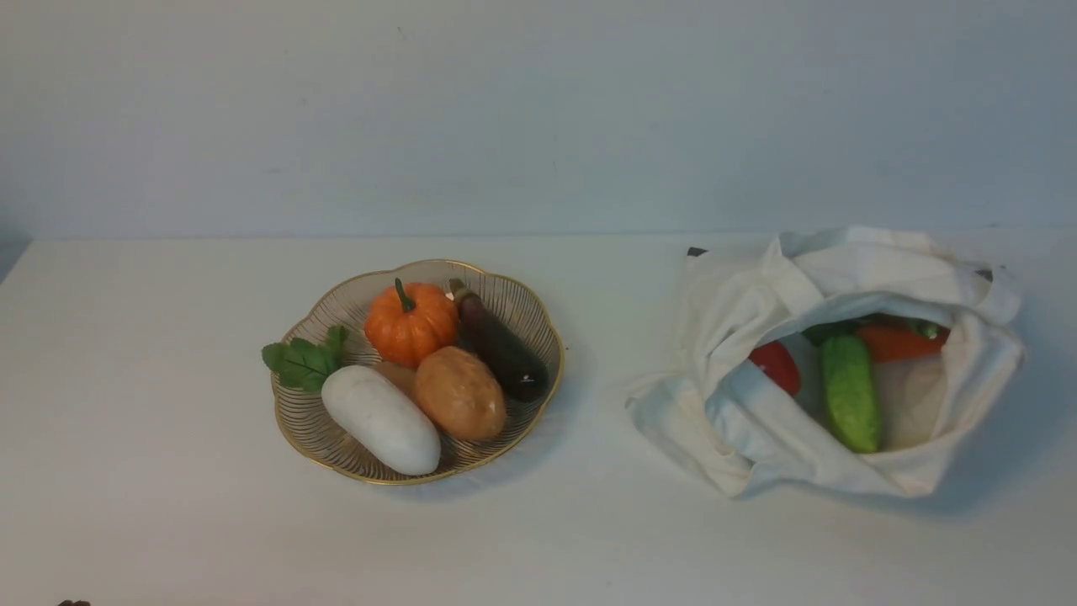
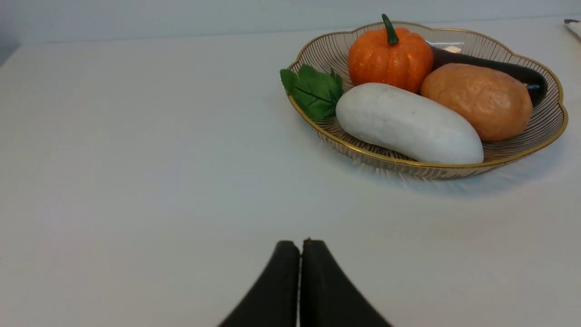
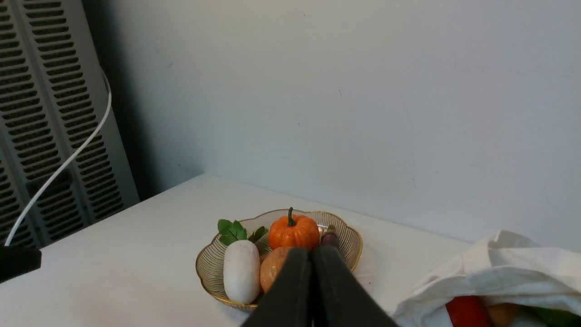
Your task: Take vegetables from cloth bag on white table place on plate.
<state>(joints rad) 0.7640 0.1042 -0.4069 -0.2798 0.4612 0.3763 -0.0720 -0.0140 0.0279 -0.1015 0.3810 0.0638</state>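
Observation:
The gold wire plate sits left of centre on the white table. In it lie the white radish with green leaves, an orange pumpkin, a brown potato and a dark aubergine. The cloth bag lies open at the right; inside show a green cucumber, a red round vegetable and an orange carrot. My left gripper is shut and empty, low over the table, short of the plate. My right gripper is shut and empty, raised beside the bag.
A pale wall rises behind the table's far edge. In the right wrist view a grey slatted panel with a white cable stands beyond the table's left end. Neither arm shows in the front view.

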